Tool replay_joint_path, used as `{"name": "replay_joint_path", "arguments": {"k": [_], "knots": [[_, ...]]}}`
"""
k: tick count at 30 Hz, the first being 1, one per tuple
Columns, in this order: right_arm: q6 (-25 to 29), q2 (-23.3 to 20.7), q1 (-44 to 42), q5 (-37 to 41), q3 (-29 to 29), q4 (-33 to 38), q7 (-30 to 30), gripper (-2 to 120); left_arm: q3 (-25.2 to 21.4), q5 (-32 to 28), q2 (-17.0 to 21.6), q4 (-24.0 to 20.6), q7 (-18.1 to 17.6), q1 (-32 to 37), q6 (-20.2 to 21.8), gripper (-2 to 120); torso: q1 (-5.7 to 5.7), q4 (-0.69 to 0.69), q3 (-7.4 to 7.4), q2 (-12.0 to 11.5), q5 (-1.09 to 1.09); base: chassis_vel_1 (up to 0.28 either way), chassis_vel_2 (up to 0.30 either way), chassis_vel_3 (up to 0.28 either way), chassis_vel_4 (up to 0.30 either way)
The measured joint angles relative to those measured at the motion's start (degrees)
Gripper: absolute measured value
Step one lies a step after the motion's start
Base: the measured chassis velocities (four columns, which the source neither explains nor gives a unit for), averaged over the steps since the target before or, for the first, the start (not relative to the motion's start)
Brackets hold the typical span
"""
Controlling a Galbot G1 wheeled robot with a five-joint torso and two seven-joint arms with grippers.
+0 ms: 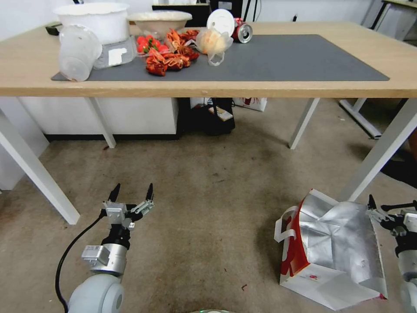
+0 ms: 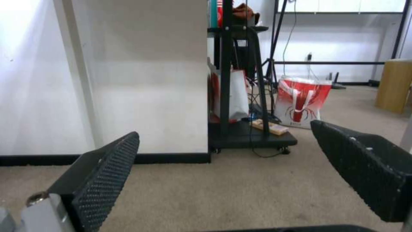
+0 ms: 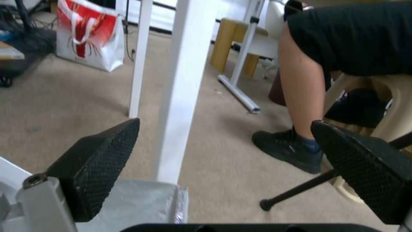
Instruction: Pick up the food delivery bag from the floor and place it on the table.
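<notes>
Bag: food delivery bag (image 1: 334, 252) lies tipped on the floor (image 1: 208, 208), foil up, beside a white table leg (image 1: 382, 150).
Right gripper (image 1: 386, 209): fingers spread, at the bag's edge.
Left gripper (image 1: 132, 192): fingers apart, low, well away.
Table (image 1: 269, 89): containers, crayfish (image 1: 171, 54), can (image 1: 241, 31) on the grey mat (image 1: 282, 58).

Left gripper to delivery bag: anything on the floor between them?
Nothing. In the head view, bare stained floor runs from the open left gripper across to the food delivery bag, which the right gripper flanks.

Silver-grey arms, black cable, black ridged-padded left gripper (image 1: 132, 192).
</notes>
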Motion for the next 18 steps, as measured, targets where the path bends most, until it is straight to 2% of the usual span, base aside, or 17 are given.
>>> {"name": "replay_joint_path", "arguments": {"k": [6,18], "knots": [[-0.98,-1.68,1.41,1.30,-1.09,-3.82,-1.66,100,0.09,0.29,-0.30,-0.16,-0.30,-0.03,-0.01,99,0.00,0.00,0.00,0.01,0.00,0.000,0.000,0.000,0.000],[-4.40,-2.34,4.56,2.93,-4.41,-8.85,-3.40,99,-0.34,0.48,-0.30,-0.26,-1.09,0.18,-0.45,99,0.00,0.01,0.00,0.01,0.00,0.000,0.000,0.000,0.000]]}}
